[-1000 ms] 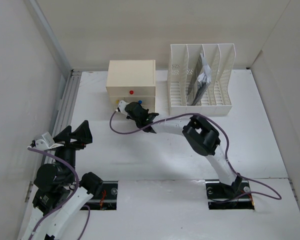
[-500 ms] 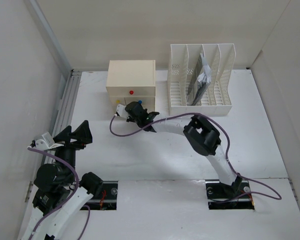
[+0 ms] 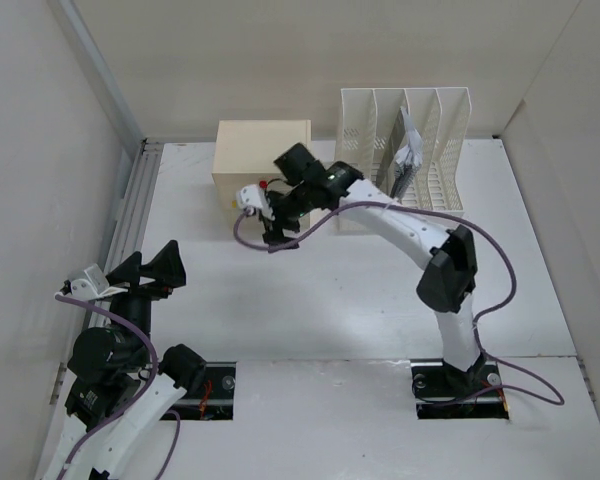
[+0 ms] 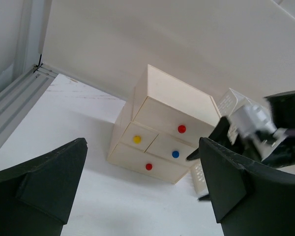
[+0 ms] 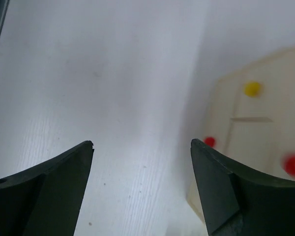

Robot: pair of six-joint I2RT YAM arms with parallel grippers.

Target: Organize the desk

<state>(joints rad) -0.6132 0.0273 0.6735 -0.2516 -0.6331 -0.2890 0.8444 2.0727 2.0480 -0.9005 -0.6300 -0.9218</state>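
Note:
The desk is a large white tabletop with pale walls round it. My right gripper hangs open above the desk, just in front of the cream drawer box. In the right wrist view the right gripper has nothing between its fingers, and the drawer box stands off to the right. My left gripper stands open near the left wall, empty and pointing at the box. From the left wrist, the left gripper frames the drawer box, whose drawers all look shut.
The box front carries a yellow knob, a blue knob and two red knobs. A white slotted file rack stands right of the box, with papers in one slot. A purple cable loops beside my right wrist.
My right gripper has opened and pulled up and away from the lower front of the drawer box, and the arm has swung upward. My left arm has stayed put.

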